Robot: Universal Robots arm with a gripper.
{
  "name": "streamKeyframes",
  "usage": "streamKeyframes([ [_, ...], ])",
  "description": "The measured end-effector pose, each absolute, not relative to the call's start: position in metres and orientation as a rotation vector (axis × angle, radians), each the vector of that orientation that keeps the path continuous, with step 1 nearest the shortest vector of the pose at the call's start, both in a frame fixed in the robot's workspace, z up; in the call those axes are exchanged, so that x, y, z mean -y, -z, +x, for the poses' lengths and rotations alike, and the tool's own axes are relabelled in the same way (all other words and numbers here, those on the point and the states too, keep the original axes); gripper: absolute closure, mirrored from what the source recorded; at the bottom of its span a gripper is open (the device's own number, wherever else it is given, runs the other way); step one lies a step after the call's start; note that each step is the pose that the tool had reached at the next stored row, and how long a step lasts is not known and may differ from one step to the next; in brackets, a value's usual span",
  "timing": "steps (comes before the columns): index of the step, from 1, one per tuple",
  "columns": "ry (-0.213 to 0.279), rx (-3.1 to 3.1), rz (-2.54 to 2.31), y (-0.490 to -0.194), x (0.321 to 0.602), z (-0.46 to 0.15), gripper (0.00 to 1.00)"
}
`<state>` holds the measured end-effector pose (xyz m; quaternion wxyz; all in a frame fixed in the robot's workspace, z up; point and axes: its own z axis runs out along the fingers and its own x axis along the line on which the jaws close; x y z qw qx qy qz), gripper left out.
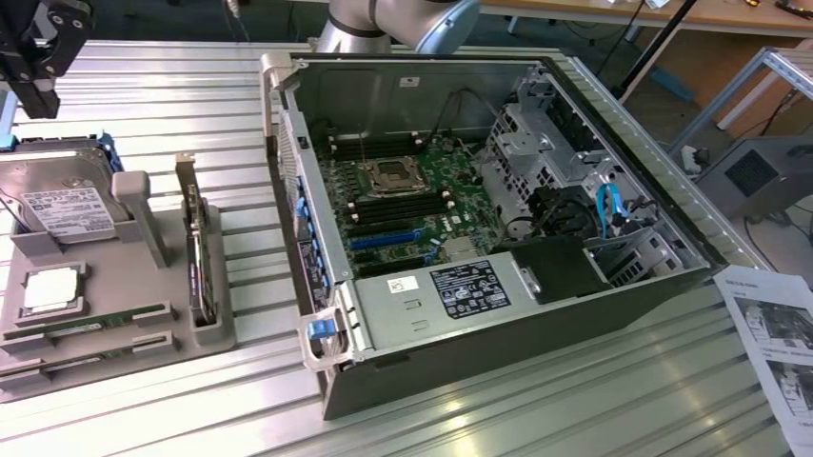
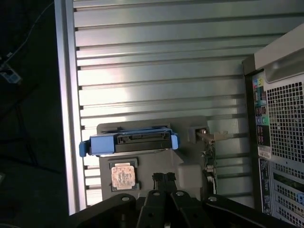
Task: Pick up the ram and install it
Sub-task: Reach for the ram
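Two alike long green circuit sticks lie in slots at the near end of the grey tray (image 1: 152, 224) on the exterior view's left. The ram (image 1: 95, 322) is one of them; I cannot tell which. My black gripper (image 1: 38, 81) hangs high above the tray's far end, well away from the sticks. In the wrist view its fingertips (image 2: 164, 180) are pressed together with nothing between them, so the gripper (image 2: 164, 181) is shut and empty. The open computer case (image 1: 508, 314) lies in the middle, its motherboard (image 1: 445, 181) showing black slots (image 1: 394, 205).
The tray also carries a hard drive in a blue caddy (image 1: 64, 205) (image 2: 128, 142), a square silver processor chip (image 1: 51, 290) (image 2: 123, 175) and an upright card (image 1: 197, 257). A printed sheet (image 1: 775, 352) lies at the exterior view's right. The arm's base (image 1: 381, 24) stands behind the case.
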<state>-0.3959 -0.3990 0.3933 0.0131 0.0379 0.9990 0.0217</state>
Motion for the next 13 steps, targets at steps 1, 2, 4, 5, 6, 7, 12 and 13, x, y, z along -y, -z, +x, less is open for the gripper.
streamKeyframes([
  [1,-0.068,-3.112,0.118,-0.3933,0.3990,-0.3959,0.89],
  [2,-0.068,-3.112,0.118,-0.3933,0.3990,-0.3960,0.89],
  [4,-0.068,-3.112,0.118,-0.3933,0.3989,-0.3960,0.89],
  [5,-0.068,-3.113,0.118,-0.3933,0.3989,-0.3960,0.89],
  [6,-0.068,-3.113,0.118,-0.3933,0.3989,-0.3960,0.89],
  [7,-0.068,-3.112,0.118,-0.3933,0.3989,-0.3960,0.89],
  [12,-0.068,-3.113,0.118,-0.3933,0.4030,-0.3961,0.89],
  [13,-0.068,-3.113,0.118,-0.3933,0.4047,-0.3961,0.89],
])
